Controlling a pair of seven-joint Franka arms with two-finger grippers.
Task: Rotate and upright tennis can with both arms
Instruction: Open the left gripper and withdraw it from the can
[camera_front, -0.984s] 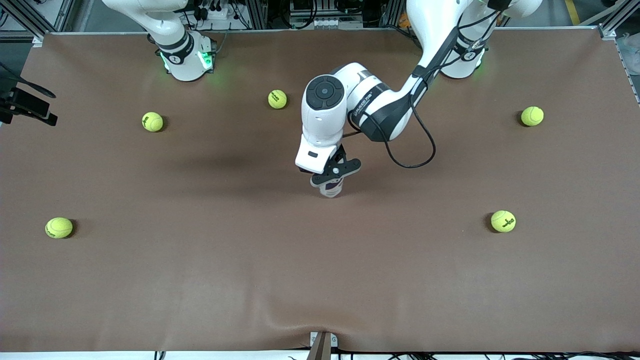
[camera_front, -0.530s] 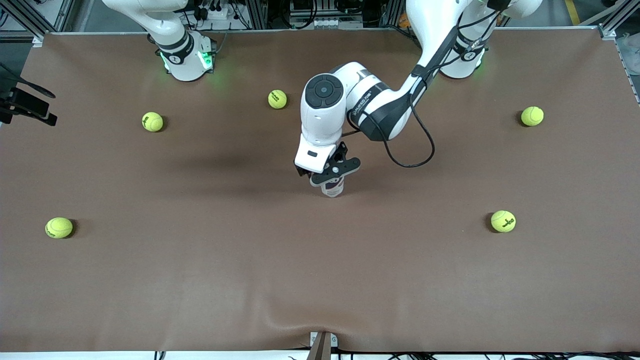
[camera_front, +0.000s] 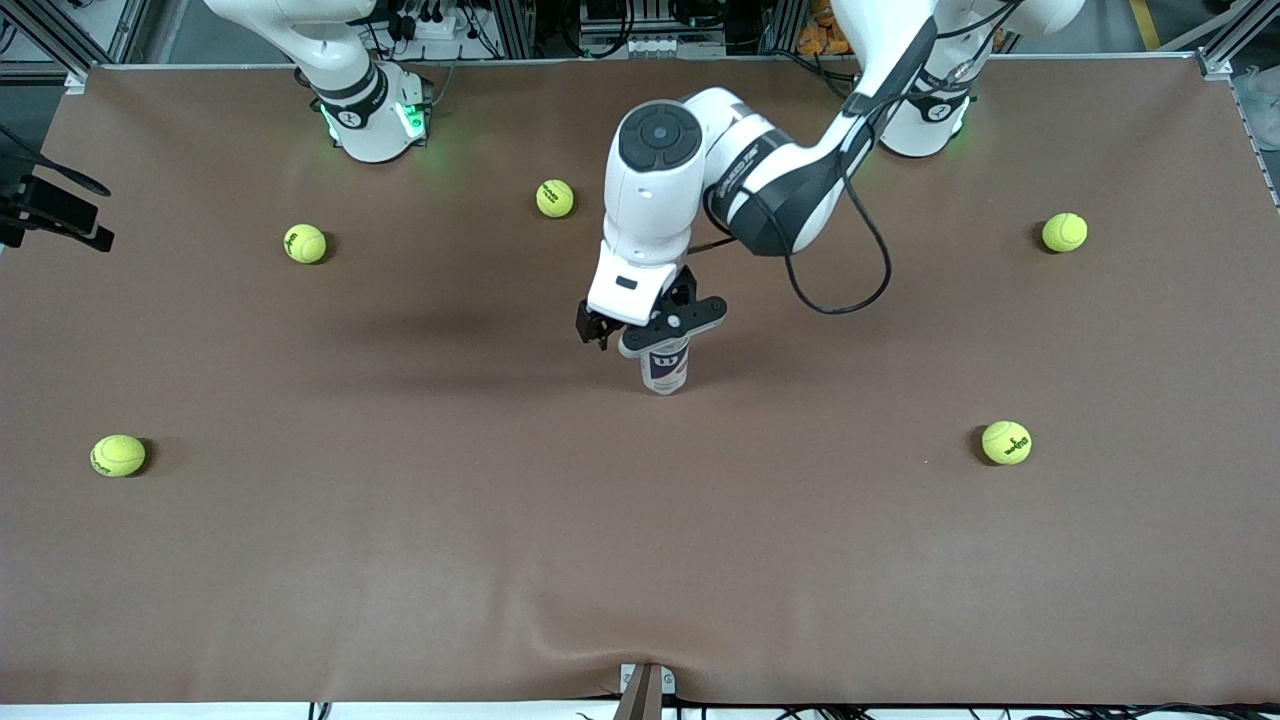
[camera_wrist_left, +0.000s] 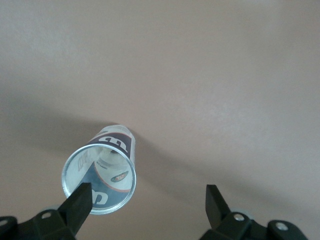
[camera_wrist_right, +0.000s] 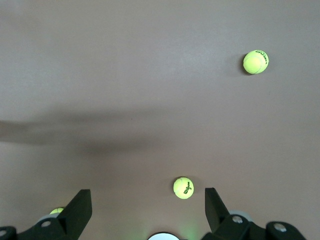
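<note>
Brown cloth covers the surface (camera_front: 400, 560), rumpled at the edge nearest the front camera. Two tennis balls (camera_front: 118, 455) (camera_front: 1006, 442) lie nearest that camera, one toward each end. At mid-surface the tennis can (camera_front: 665, 368) stands upright, its navy-and-white label showing a "W" logo. The left end effector (camera_front: 650, 335) hovers just above its rim, fingers spread and free of it. Three more balls (camera_front: 305, 243) lie nearer the bases. The right end effector (camera_wrist_right: 145, 212) waits aloft, open. Aluminium framing edges the room.
</note>
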